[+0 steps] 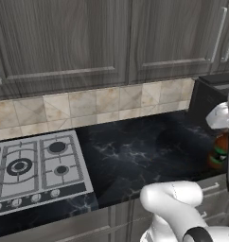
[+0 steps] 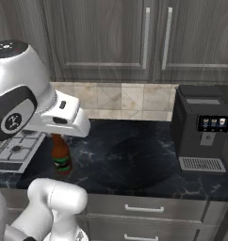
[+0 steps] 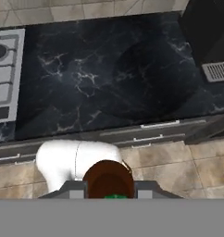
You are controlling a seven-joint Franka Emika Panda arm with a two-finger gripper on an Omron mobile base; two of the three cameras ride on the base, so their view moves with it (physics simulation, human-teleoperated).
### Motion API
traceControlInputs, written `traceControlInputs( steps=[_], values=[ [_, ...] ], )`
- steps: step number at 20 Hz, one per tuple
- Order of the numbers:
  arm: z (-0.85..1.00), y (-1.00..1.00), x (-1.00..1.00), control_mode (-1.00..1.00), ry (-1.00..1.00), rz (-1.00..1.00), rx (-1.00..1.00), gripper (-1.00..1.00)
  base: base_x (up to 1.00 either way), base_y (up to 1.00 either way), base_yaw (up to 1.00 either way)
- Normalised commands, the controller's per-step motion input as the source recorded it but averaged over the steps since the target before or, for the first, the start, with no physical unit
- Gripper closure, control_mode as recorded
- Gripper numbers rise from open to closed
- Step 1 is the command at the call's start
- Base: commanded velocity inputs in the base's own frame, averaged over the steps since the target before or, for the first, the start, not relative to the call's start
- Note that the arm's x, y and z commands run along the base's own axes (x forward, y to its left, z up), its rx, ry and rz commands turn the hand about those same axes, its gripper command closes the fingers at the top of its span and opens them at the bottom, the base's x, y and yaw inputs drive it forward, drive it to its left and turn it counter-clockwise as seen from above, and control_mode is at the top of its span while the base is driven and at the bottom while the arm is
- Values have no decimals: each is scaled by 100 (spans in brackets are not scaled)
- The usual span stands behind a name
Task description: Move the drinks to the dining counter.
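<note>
Bottle [image 2: 61, 159] top hidden behind arm [image 2: 59, 115].

Small brown glass bottle [image 2: 61, 157] with orange-brown neck, upright, at the left middle of the right base view.

It hangs under the white hand, above the black marble worktop's [image 2: 134, 160] front edge, its top hidden by the hand; a green band and dark label ring its lower body. In the left base view it shows at the right edge; in the hand view its brown round sits at bottom centre.
</note>
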Motion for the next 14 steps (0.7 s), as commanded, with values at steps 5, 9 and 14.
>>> traceControlInputs(
  steps=[5,9,14],
  values=[
    [0,0,0,100,0,0,0,100,-17,-53,-74],
    [0,0,0,100,0,0,0,100,0,-11,-95],
    [0,0,0,100,0,0,0,100,0,0,-100]
  ],
)
